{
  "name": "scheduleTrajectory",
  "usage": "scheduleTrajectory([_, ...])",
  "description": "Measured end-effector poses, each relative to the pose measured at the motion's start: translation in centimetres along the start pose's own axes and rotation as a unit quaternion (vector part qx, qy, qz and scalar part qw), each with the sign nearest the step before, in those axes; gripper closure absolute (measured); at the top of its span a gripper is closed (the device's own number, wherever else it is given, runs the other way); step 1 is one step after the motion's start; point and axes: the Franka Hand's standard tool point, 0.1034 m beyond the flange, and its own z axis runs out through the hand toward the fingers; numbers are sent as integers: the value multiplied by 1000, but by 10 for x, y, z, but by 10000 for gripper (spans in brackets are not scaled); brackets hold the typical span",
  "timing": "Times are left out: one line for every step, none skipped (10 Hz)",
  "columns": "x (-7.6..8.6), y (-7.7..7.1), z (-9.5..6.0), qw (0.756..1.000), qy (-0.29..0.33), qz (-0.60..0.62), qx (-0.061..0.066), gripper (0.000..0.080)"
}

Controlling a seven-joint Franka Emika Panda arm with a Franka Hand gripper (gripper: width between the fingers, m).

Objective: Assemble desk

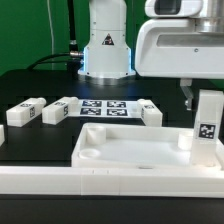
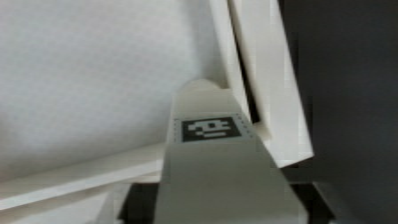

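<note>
White plastic parts lie on a black desk [image 1: 40, 85] in the exterior view. The held leg [image 1: 207, 140] stands upright with its long axis vertical and its tag facing the camera. It is at the end of the tabletop [image 1: 130, 152] on the exterior view's right. The tabletop lies flat, hollow side up, with its long axis across the picture. One of the dark fingers [image 1: 187, 97] shows just beside the top of this leg, and the other is hidden. The foot of the leg overlaps the rim, and I cannot tell if it sits in a corner socket. Behind the tabletop lie a loose leg [image 1: 27, 113], a second loose leg [image 1: 60, 110] and a third loose leg [image 1: 150, 110]. The marker board [image 1: 105, 106] lies between the last two. A long border rail [image 1: 100, 185] runs along the front.

The wrist view looks down along the held leg [image 2: 214, 165], whose long axis runs away from the camera to the tabletop [image 2: 89, 80]. Only here is the grip seen: the fingers [image 2: 139, 203] stand narrow on both sides of the near end, holding the leg. The far end meets the raised rim, but the contact is blurred. The tabletop is cut off at the top and left.
</note>
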Motion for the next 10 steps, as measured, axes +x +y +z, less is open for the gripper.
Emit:
scheduleTrajectory([1,4,0,1000,1,31,-2,502])
scheduleTrajectory([2,8,-1,999,1,50,-6,502])
scheduleTrajectory([3,10,-1,998,1,64,-7,502])
scheduleTrajectory([4,13,-1,997,1,75,-9,501])
scheduleTrajectory([3,12,0,997,-1,76,-8,501])
scheduleTrajectory([3,11,1,997,-1,73,-8,313])
scheduleTrajectory([3,12,1,997,-1,73,-8,204])
scheduleTrajectory([3,12,1,997,-1,73,-8,204])
scheduleTrajectory([1,9,1,997,2,71,-6,162])
scheduleTrajectory([-7,6,-3,998,4,63,-2,151])
